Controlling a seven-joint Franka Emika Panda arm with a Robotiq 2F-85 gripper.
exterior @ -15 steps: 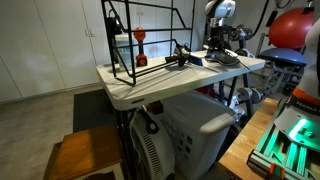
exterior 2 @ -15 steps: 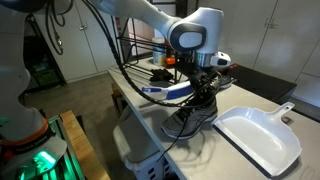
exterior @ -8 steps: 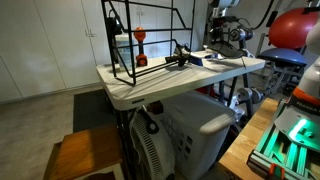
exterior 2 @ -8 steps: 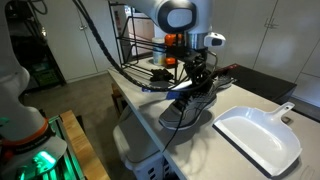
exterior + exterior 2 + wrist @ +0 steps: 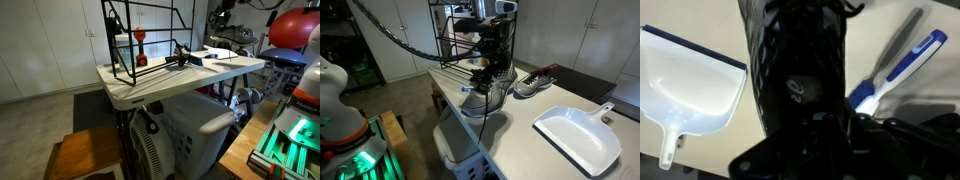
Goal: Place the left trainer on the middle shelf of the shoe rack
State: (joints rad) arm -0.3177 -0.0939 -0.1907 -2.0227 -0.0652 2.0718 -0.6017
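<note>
My gripper (image 5: 492,62) is shut on the left trainer (image 5: 485,96), a dark shoe with a white sole, and holds it by the top, clear above the table. In the wrist view the trainer (image 5: 795,70) fills the middle above the dark fingers (image 5: 835,135). It also shows held high at the far end of the table (image 5: 232,38). The other trainer (image 5: 535,82) lies on the table beside it. The black wire shoe rack (image 5: 145,40) stands at the other end of the table, also seen behind the arm (image 5: 452,40). Its middle shelf is thin but can be made out.
A white dustpan (image 5: 578,135) lies near the table's end and shows in the wrist view (image 5: 690,85). A blue-and-white brush (image 5: 895,70) lies beside the trainer. A red object (image 5: 140,40) stands by the rack. A white bin (image 5: 190,125) sits under the table.
The gripper has risen with the left trainer, lifting it off the table and carrying it sideways. The other trainer stays on the table.
</note>
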